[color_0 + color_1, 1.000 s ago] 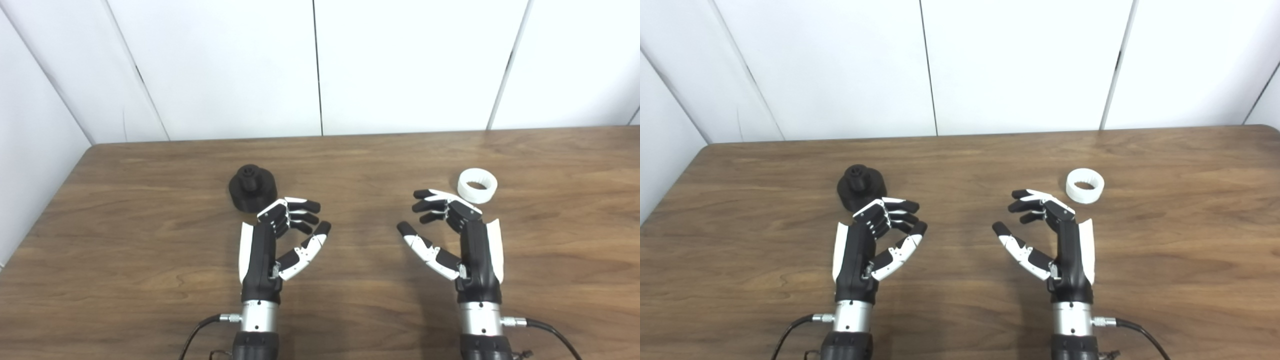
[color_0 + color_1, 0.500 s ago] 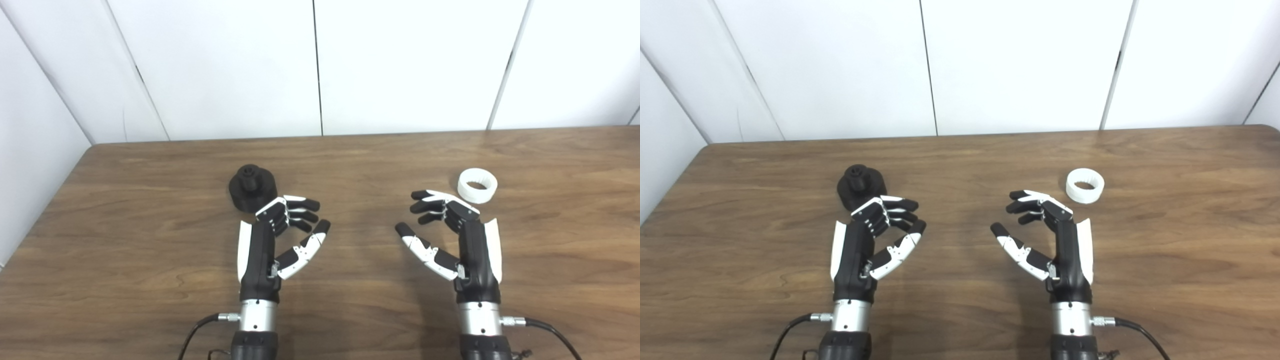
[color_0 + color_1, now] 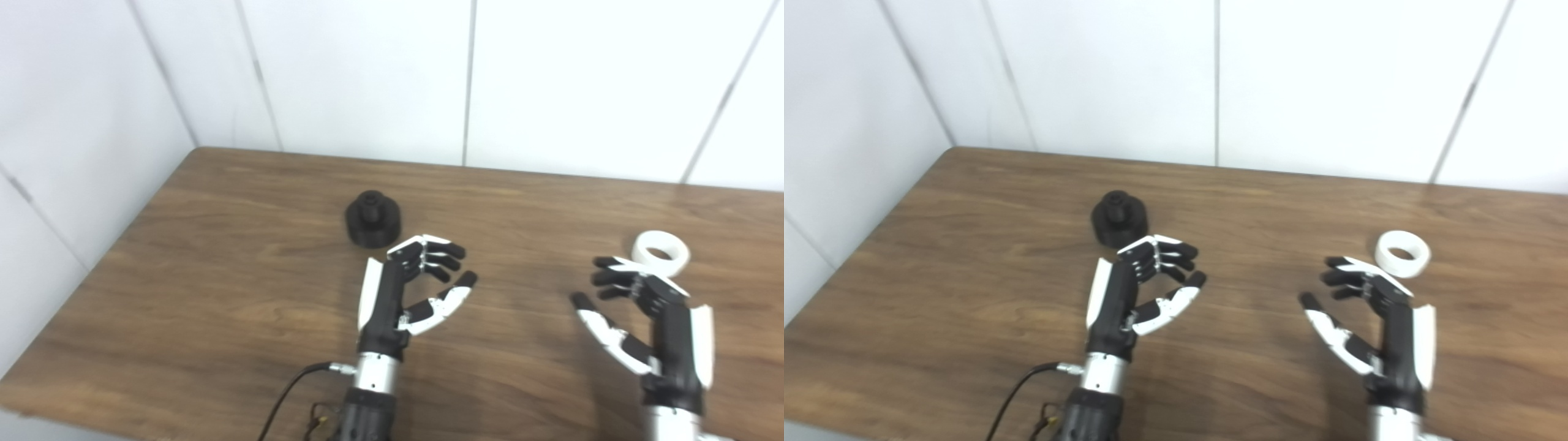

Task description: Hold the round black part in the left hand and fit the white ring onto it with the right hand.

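The round black part [image 3: 372, 218] stands on the wooden table [image 3: 233, 269] with its knob up, just beyond my left hand [image 3: 411, 286]. The left hand is open and empty, fingers curled, thumb apart, a short gap from the part. The white ring [image 3: 661, 252] lies flat on the table at the right, just beyond the knuckles of my right hand [image 3: 637, 318]. The right hand is open and empty, palm facing left, not touching the ring. Both also show in the right eye view: the black part [image 3: 1119, 218] and the ring [image 3: 1402, 252].
A white panelled wall [image 3: 392, 79] runs behind the table and along its left side. The table's left edge [image 3: 92, 269] and near left corner are in view. A black cable [image 3: 288, 392] hangs from my left wrist.
The whole picture has shifted right and tilted, so the camera has turned left. Both hands hold the same open pose near the parts; neither part has moved on the table.
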Robot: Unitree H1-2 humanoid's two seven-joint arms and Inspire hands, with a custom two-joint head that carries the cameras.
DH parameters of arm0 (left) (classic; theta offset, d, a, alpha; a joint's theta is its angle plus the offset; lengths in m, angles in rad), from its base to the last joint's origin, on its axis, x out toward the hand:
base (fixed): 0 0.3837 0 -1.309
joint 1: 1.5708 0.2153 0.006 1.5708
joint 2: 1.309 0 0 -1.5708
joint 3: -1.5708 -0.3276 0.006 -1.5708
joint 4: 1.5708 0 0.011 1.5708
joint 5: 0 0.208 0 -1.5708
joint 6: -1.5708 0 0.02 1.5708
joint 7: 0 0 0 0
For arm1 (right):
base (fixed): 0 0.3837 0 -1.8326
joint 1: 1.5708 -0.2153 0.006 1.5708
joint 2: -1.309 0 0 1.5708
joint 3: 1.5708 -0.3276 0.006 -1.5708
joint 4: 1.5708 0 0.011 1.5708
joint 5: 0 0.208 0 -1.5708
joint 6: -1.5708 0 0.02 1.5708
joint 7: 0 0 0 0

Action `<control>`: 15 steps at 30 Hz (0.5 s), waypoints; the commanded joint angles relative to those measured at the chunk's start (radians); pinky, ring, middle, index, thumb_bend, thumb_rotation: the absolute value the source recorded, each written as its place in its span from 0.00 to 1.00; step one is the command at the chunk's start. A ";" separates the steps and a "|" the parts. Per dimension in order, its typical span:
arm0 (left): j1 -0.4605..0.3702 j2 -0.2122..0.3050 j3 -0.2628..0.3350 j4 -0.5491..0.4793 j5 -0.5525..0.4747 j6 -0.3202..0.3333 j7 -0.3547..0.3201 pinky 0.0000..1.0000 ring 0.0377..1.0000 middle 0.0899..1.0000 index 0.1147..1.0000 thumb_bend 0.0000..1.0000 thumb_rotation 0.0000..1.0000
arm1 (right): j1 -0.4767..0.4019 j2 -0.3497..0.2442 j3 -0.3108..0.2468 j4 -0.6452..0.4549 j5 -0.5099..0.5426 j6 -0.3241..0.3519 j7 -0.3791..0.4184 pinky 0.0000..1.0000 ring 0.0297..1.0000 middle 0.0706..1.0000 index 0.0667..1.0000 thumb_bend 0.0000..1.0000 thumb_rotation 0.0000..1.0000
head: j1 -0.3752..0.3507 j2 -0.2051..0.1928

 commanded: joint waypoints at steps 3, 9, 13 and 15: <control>-0.030 -0.035 -0.021 0.023 0.020 -0.033 0.023 0.44 0.52 0.56 0.43 0.50 0.07 | -0.013 -0.023 -0.007 0.007 0.007 -0.068 0.001 0.47 0.54 0.62 0.46 0.50 0.16 | 0.001 0.002; -0.029 -0.028 -0.021 0.019 0.019 -0.031 0.026 0.45 0.53 0.56 0.43 0.50 0.07 | -0.012 -0.024 -0.008 0.013 0.009 -0.076 0.001 0.47 0.54 0.62 0.46 0.50 0.16 | -0.002 0.002; -0.032 -0.013 -0.018 0.002 0.068 -0.007 0.029 0.47 0.56 0.59 0.43 0.50 0.07 | -0.013 -0.024 -0.007 0.015 0.018 -0.077 0.006 0.47 0.55 0.62 0.46 0.50 0.16 | 0.003 -0.001; -0.036 -0.003 -0.015 -0.006 0.111 0.006 0.036 0.48 0.61 0.64 0.43 0.50 0.08 | -0.013 -0.025 -0.007 0.018 0.022 -0.078 0.008 0.47 0.55 0.62 0.46 0.50 0.15 | 0.003 -0.001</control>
